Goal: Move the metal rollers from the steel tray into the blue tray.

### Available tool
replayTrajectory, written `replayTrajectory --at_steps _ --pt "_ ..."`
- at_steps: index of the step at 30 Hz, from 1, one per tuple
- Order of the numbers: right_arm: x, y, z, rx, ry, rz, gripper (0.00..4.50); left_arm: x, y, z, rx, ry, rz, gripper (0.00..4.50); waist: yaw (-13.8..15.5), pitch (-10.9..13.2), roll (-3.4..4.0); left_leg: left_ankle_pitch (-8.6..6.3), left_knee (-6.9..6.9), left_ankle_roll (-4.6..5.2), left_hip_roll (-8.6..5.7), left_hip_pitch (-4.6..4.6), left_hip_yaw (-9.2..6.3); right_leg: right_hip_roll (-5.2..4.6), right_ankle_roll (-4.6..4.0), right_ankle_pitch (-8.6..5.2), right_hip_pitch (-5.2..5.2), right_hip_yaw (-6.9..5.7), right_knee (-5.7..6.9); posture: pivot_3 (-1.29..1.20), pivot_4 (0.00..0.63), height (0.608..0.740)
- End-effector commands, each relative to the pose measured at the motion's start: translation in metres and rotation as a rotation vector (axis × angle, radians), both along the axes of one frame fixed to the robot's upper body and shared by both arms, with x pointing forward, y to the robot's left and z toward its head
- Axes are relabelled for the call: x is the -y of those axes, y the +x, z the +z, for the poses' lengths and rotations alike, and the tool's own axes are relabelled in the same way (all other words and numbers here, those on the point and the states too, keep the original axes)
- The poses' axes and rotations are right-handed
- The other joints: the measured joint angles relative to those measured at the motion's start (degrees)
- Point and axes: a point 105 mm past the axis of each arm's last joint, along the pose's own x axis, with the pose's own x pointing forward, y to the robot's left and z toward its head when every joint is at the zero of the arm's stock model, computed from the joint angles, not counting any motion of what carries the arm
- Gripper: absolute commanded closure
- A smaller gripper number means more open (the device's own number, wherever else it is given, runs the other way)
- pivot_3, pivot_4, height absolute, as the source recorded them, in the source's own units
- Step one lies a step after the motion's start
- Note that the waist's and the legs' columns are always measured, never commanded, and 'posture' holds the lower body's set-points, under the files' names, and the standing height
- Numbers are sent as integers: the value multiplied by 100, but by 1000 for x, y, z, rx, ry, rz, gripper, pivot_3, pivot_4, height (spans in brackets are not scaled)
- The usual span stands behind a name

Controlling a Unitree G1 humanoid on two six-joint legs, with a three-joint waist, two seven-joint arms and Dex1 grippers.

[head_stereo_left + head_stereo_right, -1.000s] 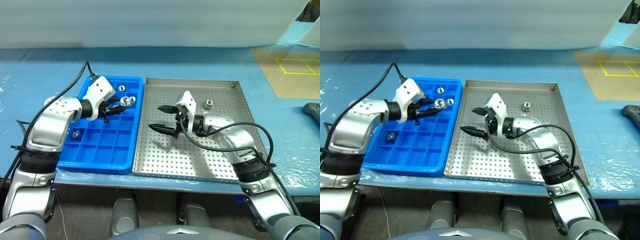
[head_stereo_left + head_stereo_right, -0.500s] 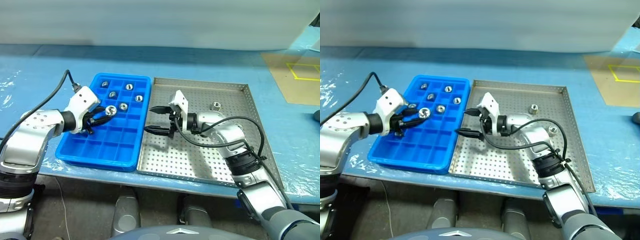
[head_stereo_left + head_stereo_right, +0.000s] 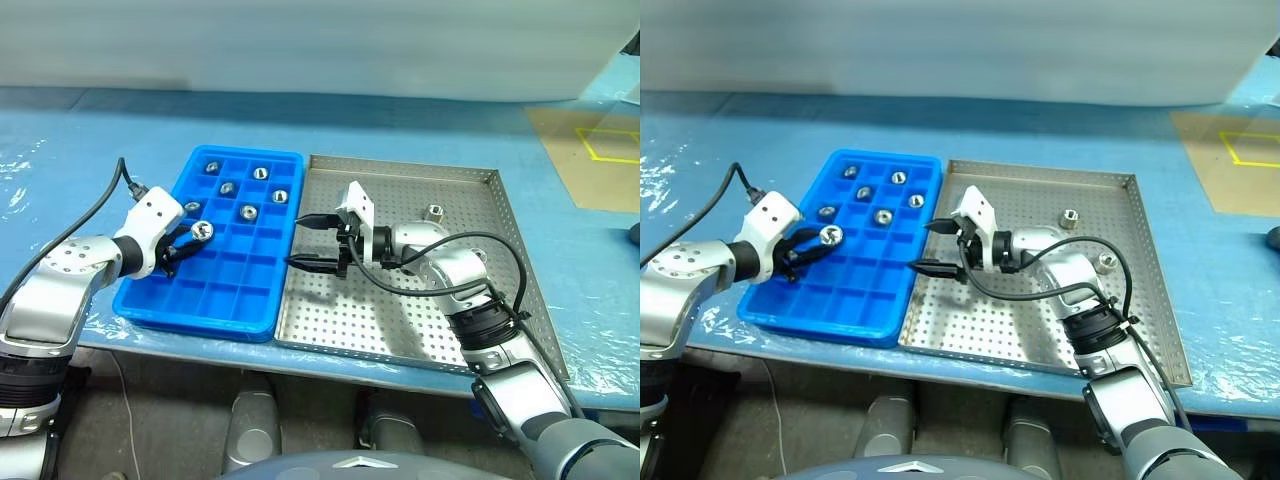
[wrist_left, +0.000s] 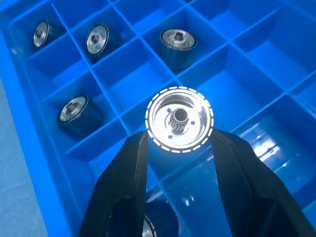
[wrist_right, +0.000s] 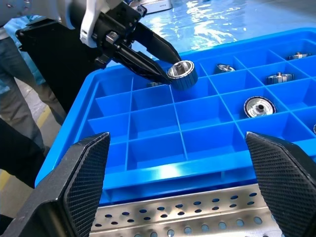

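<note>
My left gripper (image 3: 195, 236) is shut on a metal roller (image 3: 202, 231) and holds it just above the left-hand compartments of the blue tray (image 3: 250, 153). The left wrist view shows this roller (image 4: 179, 119) end-on between both fingers. Several rollers (image 3: 246, 211) lie in the tray's far compartments. My right gripper (image 3: 300, 242) stands open and empty over the left edge of the steel tray (image 3: 400, 320), pointing toward the blue tray. Two rollers lie in the steel tray, one at the back (image 3: 434, 212) and one beside my right forearm (image 3: 1105, 262).
The two trays sit side by side on a blue-covered table. A tan board with yellow tape lines (image 3: 590, 150) lies at the far right, and a dark object (image 3: 633, 232) at the right edge. A black cable (image 3: 100, 210) loops from my left wrist.
My left gripper has carried the roller left and a little down, from the blue tray's middle to its left compartments. The right gripper has stayed open and moved a little toward the blue tray. The camera has shifted.
</note>
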Motion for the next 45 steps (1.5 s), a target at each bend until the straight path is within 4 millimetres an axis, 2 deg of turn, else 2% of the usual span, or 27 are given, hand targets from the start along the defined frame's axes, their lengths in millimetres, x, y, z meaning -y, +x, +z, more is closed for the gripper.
replayTrajectory --at_steps 1,6,11,16,23,35,36,42,43,45 --pt "-2 -3 10 36 21 12 0 -7 6 1 42 19 29 2901 22 0 0 0 0 0 0 1 0 0 0 0 0 0 1 344 150 740" --pt "-1 -3 9 34 23 1 0 -5 13 -7 51 4 31 2901 57 0 -1 1 3 -1 0 1 0 0 0 0 1 1 6 328 150 740" --pt "1 -4 8 32 22 -11 0 6 18 1 96 -83 5 2901 59 0 -1 5 7 -7 0 7 0 -1 0 0 0 2 23 305 150 740" --pt "2 -5 8 30 22 -17 0 6 21 0 94 -90 5 2901 49 0 -1 9 9 -13 2 8 -1 0 -1 -1 -6 3 40 299 150 740" --pt "2 -6 8 30 25 -24 0 2 23 -12 51 -54 21 2901 47 0 -1 11 10 -14 1 7 -1 0 -3 -2 -9 4 45 291 150 740" --pt "3 -5 8 32 31 -42 0 9 30 -13 37 -77 0 2901 44 0 -1 13 10 -15 1 8 -1 -1 -3 -2 -9 4 48 265 150 740" --pt "3 -5 8 32 32 -44 0 9 30 -13 36 -77 -2 2190 43 0 -1 13 10 -15 1 8 -1 0 -3 -2 -9 4 48 265 150 740" --pt "4 -5 8 33 35 -56 0 10 31 -15 17 -74 -15 154 43 -1 -1 13 10 -15 0 8 -1 -1 -3 -2 -9 5 48 256 150 740" --pt "4 -5 8 33 35 -57 0 10 31 -15 12 -67 -16 14 43 0 -1 13 10 -15 0 8 -1 -1 -3 -2 -9 5 48 256 150 740" --pt "4 -6 8 32 35 -58 0 9 31 -15 5 -53 -21 14 49 -1 -1 13 10 -15 -1 8 -1 -2 -3 -2 -9 5 48 256 150 740"
